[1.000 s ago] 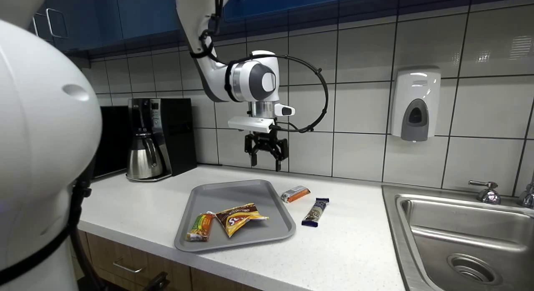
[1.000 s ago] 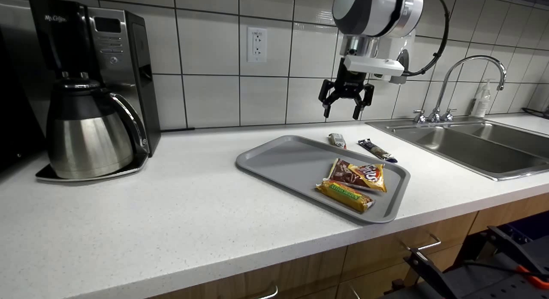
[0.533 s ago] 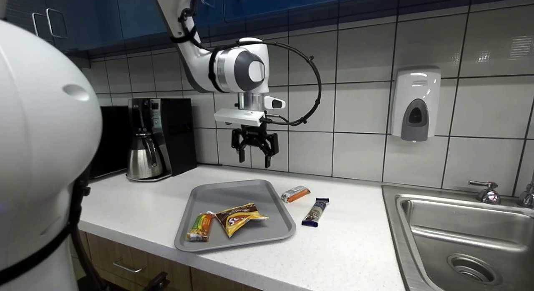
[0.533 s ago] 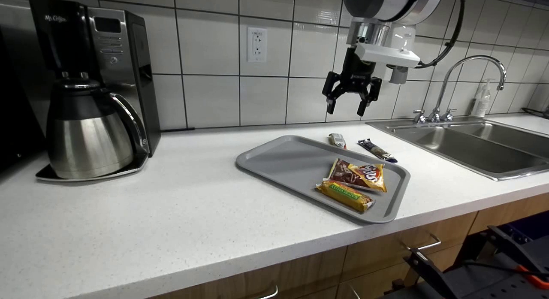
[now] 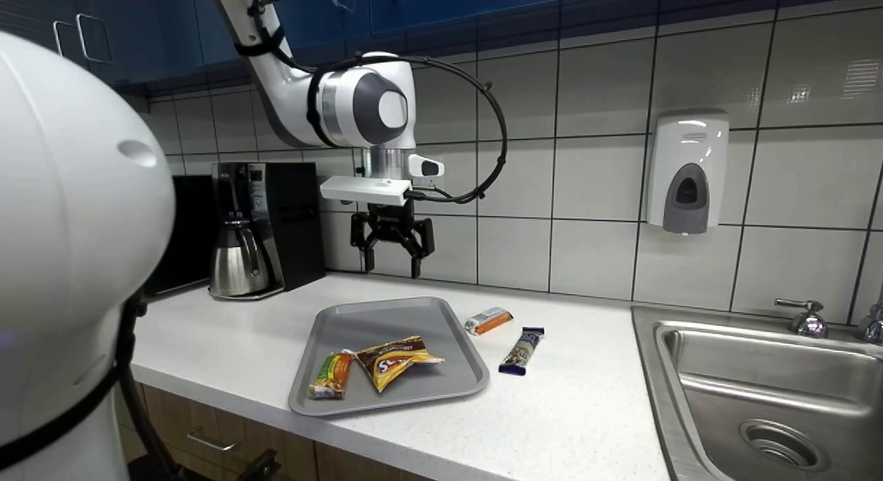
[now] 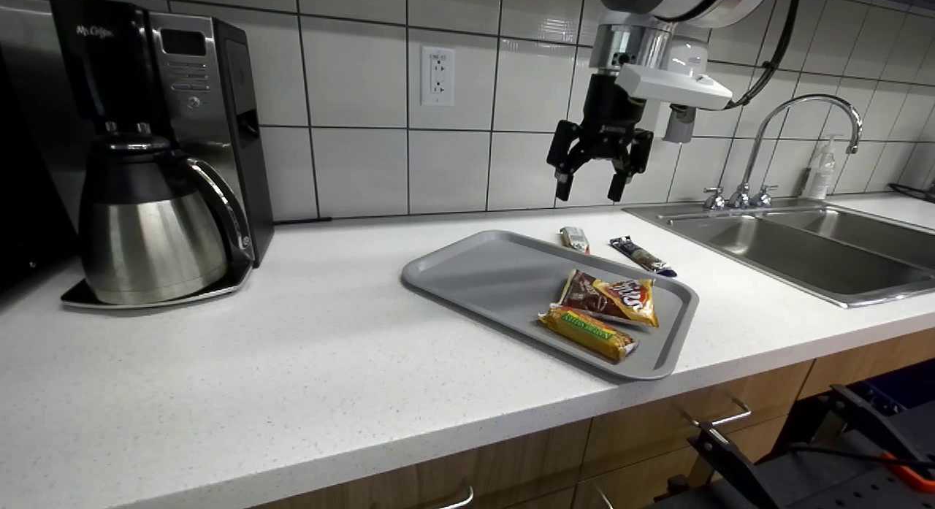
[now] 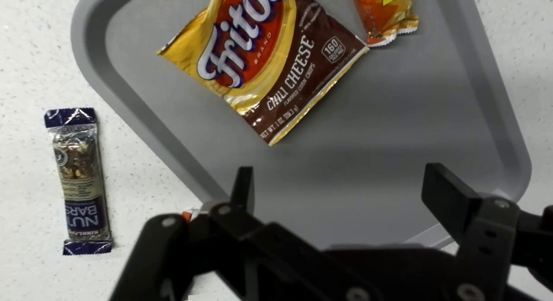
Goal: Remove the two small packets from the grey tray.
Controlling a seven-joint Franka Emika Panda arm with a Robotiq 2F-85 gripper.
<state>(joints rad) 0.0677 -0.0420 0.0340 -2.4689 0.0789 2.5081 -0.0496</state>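
Likely approach step: jaws apart, my black tool (image 6: 590,191) must reach the orange-brown oblong wrapper (image 6: 586,334) near the white worktop's (image 6: 292,370) front edge.

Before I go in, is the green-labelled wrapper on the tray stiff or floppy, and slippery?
The green-labelled wrapper looks filled and oblong, so probably fairly stiff. Its thin crimped end would likely bend. It's shiny, so it might slip in the gripper.

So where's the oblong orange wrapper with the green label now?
In an exterior view, the oblong orange wrapper lies on the flat grey tray, near its lower-left corner, left of the brown-and-yellow Fritos bag.
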